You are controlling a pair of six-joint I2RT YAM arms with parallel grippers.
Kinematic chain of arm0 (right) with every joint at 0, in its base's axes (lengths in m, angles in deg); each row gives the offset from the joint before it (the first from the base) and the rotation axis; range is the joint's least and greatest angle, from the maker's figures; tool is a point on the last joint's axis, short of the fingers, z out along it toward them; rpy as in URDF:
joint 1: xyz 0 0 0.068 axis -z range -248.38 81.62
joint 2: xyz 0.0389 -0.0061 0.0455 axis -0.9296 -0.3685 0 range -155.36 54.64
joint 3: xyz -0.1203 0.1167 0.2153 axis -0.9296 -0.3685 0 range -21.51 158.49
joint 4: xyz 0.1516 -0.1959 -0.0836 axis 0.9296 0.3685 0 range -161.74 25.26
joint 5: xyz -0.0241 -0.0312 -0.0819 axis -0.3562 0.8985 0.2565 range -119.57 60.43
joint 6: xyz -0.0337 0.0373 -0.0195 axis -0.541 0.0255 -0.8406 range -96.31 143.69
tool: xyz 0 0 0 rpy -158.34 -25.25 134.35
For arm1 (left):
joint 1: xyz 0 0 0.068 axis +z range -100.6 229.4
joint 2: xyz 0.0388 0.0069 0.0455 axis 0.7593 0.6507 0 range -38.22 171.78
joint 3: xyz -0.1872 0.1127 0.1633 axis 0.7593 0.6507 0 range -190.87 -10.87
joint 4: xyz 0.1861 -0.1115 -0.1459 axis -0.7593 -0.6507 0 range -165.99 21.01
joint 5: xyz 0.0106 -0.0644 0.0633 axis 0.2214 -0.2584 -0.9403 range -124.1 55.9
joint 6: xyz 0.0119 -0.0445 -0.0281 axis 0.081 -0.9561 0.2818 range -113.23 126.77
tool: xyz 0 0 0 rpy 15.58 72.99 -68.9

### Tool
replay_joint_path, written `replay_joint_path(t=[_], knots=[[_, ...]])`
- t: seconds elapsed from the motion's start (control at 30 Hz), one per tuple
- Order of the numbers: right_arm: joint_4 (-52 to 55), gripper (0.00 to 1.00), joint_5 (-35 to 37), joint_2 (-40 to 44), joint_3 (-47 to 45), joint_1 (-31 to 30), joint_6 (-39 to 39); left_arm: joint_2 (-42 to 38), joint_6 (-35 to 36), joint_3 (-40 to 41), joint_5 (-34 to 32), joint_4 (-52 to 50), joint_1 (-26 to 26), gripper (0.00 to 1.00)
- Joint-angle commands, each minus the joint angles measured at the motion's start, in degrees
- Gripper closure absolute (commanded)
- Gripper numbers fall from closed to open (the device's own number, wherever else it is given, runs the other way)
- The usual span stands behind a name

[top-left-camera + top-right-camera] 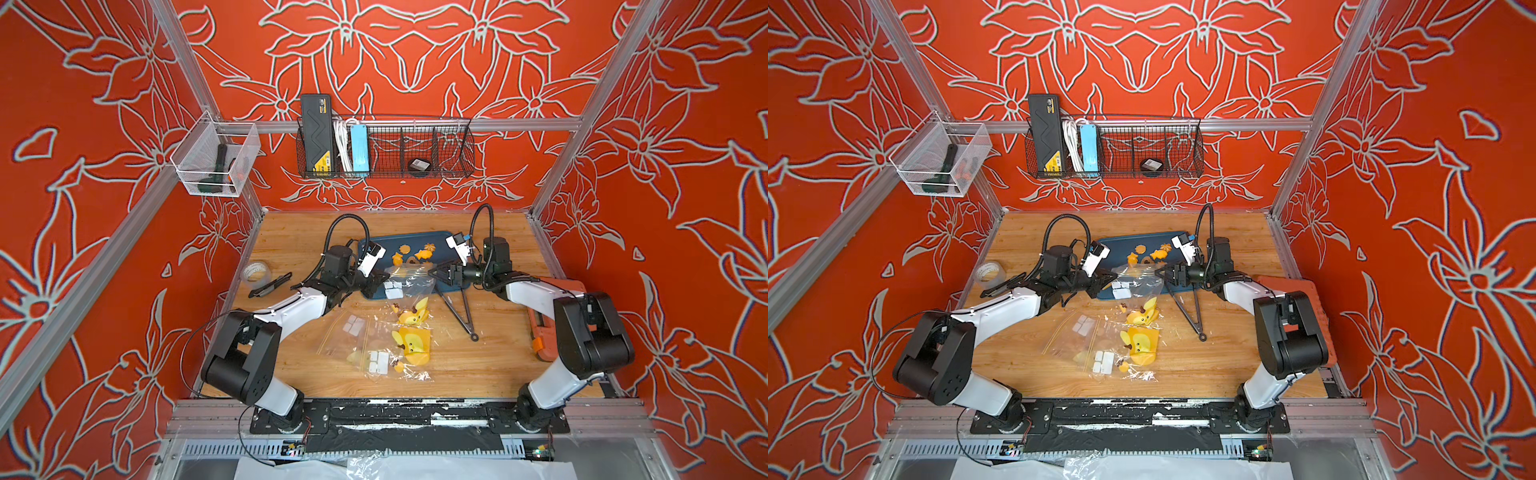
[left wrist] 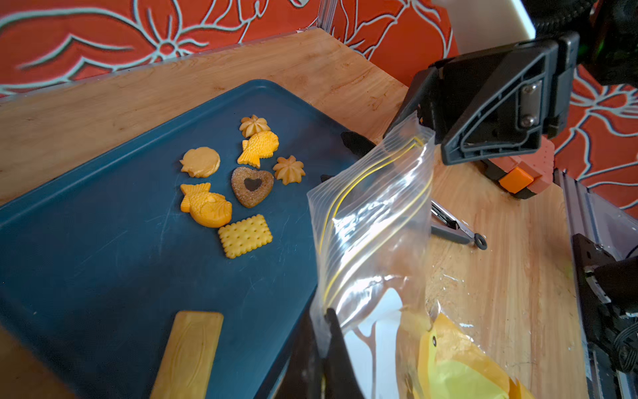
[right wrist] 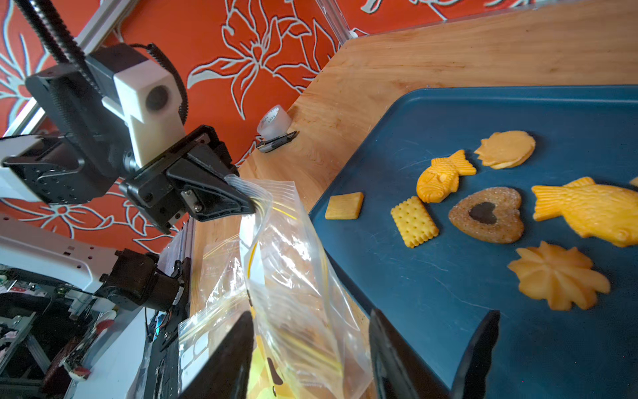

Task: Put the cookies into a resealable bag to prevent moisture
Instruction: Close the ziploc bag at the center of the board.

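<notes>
Several yellow-orange and brown cookies [image 1: 415, 253] [image 1: 1150, 254] [image 2: 241, 179] [image 3: 483, 214] lie on a dark blue tray [image 1: 390, 243] [image 2: 103, 241] [image 3: 448, 114]. A clear resealable bag [image 1: 409, 282] [image 1: 1138, 282] [image 2: 373, 221] [image 3: 293, 269] with yellow zip lines hangs upright at the tray's near edge. My left gripper [image 1: 384, 277] [image 1: 1115, 276] [image 2: 328, 312] [image 3: 253, 207] is shut on one top corner of the bag. At the bag's opposite side, my right gripper [image 1: 430, 272] [image 1: 1158, 271] [image 2: 416, 145] [image 3: 310, 312] is open, one finger on each side of the bag mouth.
More clear bags [image 1: 386, 345] with yellow cartoon prints lie on the wooden table nearer the front. Black tongs [image 1: 457, 307] rest right of them, beside an orange device [image 1: 544, 328] at the right edge. A tape roll [image 1: 255, 272] and a knife [image 1: 270, 284] sit at the left.
</notes>
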Motion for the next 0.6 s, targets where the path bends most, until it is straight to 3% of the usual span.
replay_joint_path(t=[0.0, 0.1, 0.57], knots=[[1.3, 0.49, -3.4, -0.2, 1.7, 0.2, -2.1, 0.9, 0.1, -1.6, 0.1, -0.7, 0.5, 1.00], [2.9, 0.52, -3.2, -0.8, 2.3, 0.2, -3.0, 1.0, 0.2, -1.6, 0.1, -0.7, 0.5, 1.00], [4.4, 0.95, 0.2, 0.1, 2.4, 0.4, -3.3, 0.5, 0.4, -1.4, -0.2, -0.8, 0.7, 1.00]])
